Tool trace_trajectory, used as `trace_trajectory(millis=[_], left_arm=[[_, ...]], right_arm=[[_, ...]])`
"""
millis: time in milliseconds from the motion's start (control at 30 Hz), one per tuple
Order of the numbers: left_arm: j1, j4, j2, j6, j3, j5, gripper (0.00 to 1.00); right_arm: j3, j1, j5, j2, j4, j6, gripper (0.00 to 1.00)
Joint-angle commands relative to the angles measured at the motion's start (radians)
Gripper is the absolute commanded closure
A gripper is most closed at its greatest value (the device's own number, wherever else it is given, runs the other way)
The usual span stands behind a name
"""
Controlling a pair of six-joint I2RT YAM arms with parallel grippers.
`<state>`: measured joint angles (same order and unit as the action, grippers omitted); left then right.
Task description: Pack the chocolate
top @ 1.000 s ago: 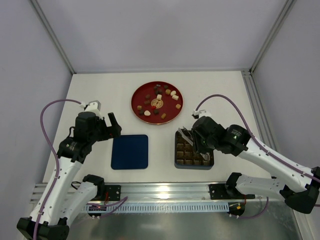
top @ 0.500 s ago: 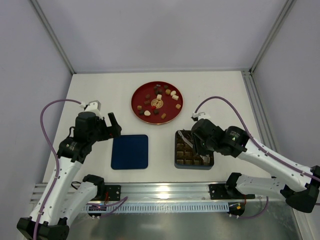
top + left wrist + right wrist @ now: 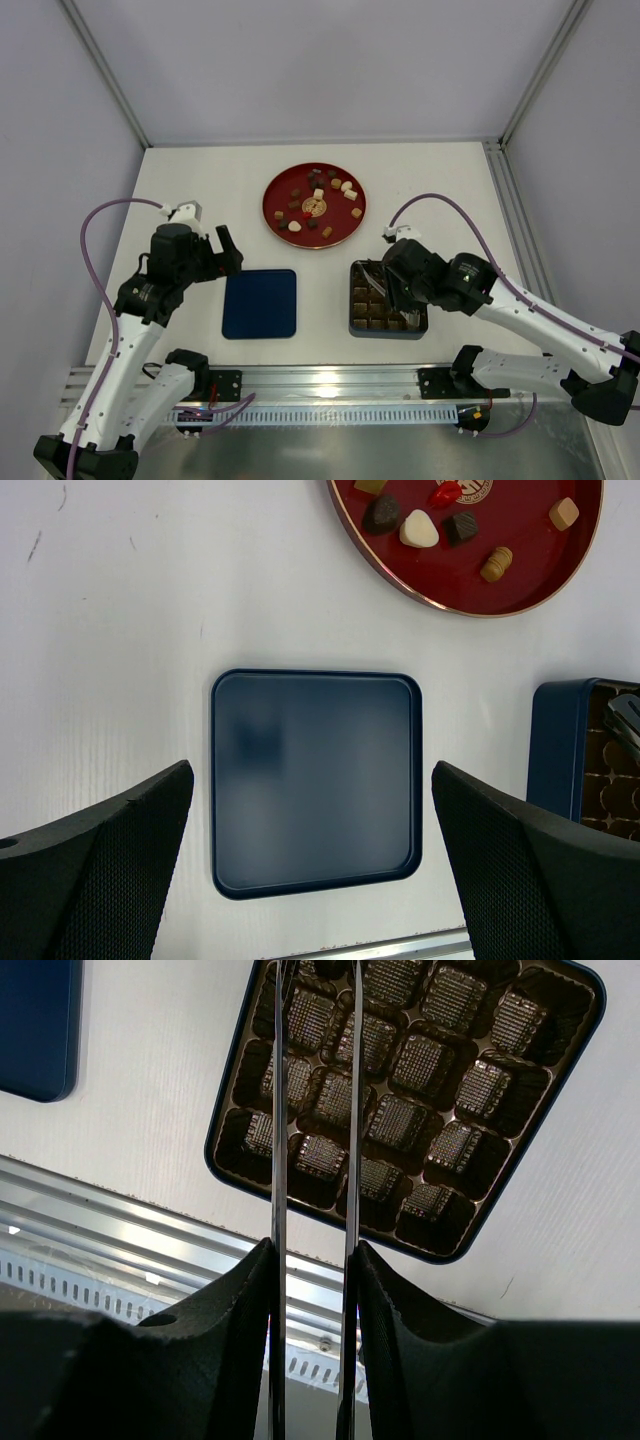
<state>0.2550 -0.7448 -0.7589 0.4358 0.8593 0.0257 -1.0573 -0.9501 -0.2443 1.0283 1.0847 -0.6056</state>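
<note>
Top external view: brown and cream chocolate bonbons point(image 3: 319, 194) lie on the round red plate point(image 3: 267, 206), upper centre; brown gridded tray point(image 3: 372, 318) looks unfilled. Left jaws gape empty; right jaws unclear.

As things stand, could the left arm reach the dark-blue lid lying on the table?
Probably yes. The left end effector hangs open close by the lid, nothing lies on the lid, and the right end effector is over the tray, well clear.
</note>
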Motion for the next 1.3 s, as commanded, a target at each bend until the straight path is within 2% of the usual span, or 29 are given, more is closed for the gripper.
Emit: trace_trajectory(millis=[0,367,533,733,900,1033,1267], left_arm=[[0.004,0.025,0.003,-0.012,-0.002,0.01,0.0],[0.003,0.024,0.004,-0.014,0.0,0.008,0.0],[0.004,0.025,0.003,-0.012,0.0,0.01,0.0],[0.004,0.025,0.003,-0.012,0.0,0.01,0.0],[0.003,0.025,0.003,-0.012,0.0,0.008,0.0],[0.003,0.025,0.0,-0.012,0.0,0.01,0.0],[0.004,0.024,-0.003,-0.012,0.0,0.011,0.0]], right_arm=[[-0.004,-0.007,-0.018,0.004,-0.031,-0.013,0.61],[-0.066,-0.007,-0.029,0.015,-0.003,0.012,0.6],[-0.17,-0.007,-0.029,0.039,0.015,0.053,0.6],[-0.297,0.016,-0.023,0.165,-0.017,0.135,0.6],[-0.378,0.105,0.066,0.289,-0.107,0.224,0.6],[-0.454,0.18,0.115,0.415,-0.18,0.271,0.6],[-0.635,0.229,0.151,0.677,-0.192,0.334,0.6]])
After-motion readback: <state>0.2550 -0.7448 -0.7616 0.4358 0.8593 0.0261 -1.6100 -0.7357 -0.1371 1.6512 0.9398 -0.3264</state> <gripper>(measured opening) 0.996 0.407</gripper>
